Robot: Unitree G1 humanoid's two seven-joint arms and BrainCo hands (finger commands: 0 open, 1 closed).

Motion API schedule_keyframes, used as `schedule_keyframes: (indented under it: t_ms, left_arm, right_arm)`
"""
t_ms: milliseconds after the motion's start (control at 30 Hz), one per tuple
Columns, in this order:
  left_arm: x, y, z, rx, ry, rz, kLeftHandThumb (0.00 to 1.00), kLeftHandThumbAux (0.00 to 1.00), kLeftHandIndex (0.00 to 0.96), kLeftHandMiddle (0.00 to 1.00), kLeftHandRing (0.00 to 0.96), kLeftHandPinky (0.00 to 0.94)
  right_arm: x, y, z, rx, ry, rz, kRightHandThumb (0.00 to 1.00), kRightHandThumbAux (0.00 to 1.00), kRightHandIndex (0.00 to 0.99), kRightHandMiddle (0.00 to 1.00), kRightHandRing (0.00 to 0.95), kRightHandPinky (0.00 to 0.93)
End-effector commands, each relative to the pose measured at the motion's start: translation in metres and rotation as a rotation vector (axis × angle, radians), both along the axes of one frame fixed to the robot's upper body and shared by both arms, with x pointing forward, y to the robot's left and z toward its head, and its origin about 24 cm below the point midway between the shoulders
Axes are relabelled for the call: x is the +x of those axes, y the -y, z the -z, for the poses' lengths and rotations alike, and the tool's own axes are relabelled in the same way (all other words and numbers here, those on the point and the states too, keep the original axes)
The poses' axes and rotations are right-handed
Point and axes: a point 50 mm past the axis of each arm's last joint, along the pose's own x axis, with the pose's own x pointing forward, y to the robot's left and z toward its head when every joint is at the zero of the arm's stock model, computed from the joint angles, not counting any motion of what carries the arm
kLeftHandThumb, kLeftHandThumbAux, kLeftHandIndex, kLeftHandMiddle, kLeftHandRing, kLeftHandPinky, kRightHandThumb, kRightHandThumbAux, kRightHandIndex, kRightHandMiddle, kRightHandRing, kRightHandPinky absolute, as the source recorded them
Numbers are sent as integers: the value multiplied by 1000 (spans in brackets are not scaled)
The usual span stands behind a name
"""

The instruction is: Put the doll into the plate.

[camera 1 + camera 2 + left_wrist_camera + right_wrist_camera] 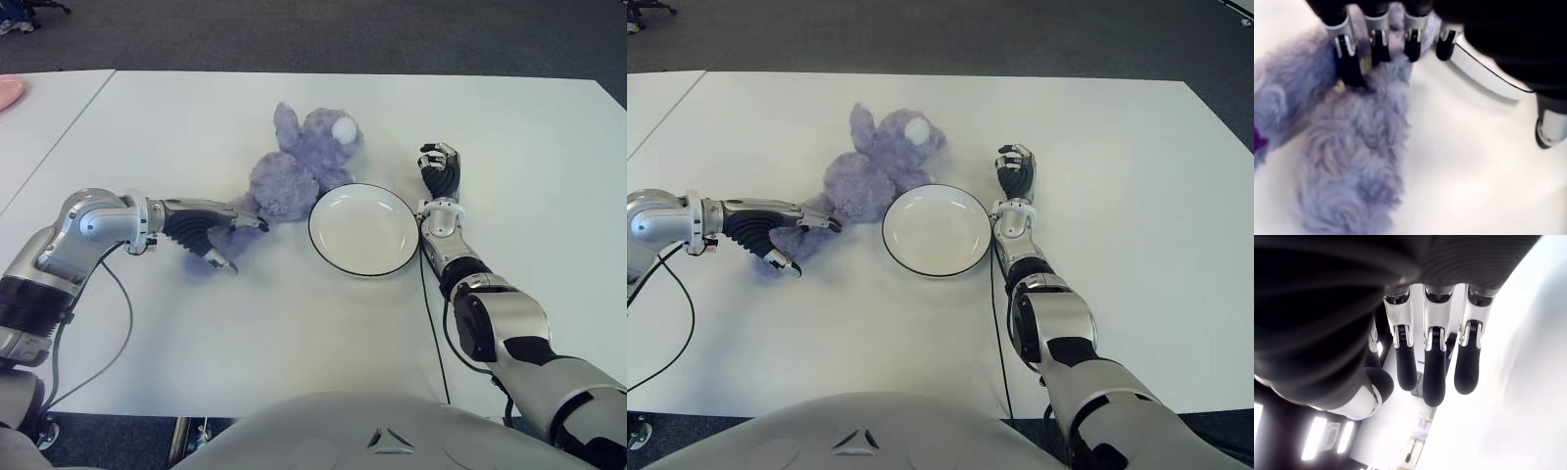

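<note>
With the fluffy lavender plush doll [294,174] lying on the white worktop [294,323] just beside the black-rimmed white round plate [362,230], the left robot hand [223,241], spread and empty at its leg, should close deep into the plush before lifting, while the right robot hand [440,168], loosely curled and empty, shows right of the plate.

the left hand [211,235] hides the doll's [294,166] lower limb; a pink thing [8,91] is cut off at the edge.

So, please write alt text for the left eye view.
The left hand reaches onto a purple doll lying on a white table, beside an empty plate. The right hand shows to the plate's right.
</note>
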Motion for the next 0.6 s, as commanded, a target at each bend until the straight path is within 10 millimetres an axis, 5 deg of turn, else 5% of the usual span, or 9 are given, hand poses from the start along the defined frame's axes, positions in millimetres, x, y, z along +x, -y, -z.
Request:
schedule_keyframes:
  t_ms: [33,300,600]
  left_arm:
    - [11,2,0,-159,203,-47,78,431,0,19,92,0]
    - [36,-10,-37,-457,674,-226,264,466,110,189,178,62]
    - [57,-42,-74,-541,1098,-491,346,455,158,198,168,94]
  right_arm:
    - [-68,1,90,-8,-412,28,709,739,400,287,405,479]
    - [-67,1,90,-11,-414,17,712,739,400,306,454,509]
    - [-67,1,89,-16,-405,26,714,737,402,323,460,510]
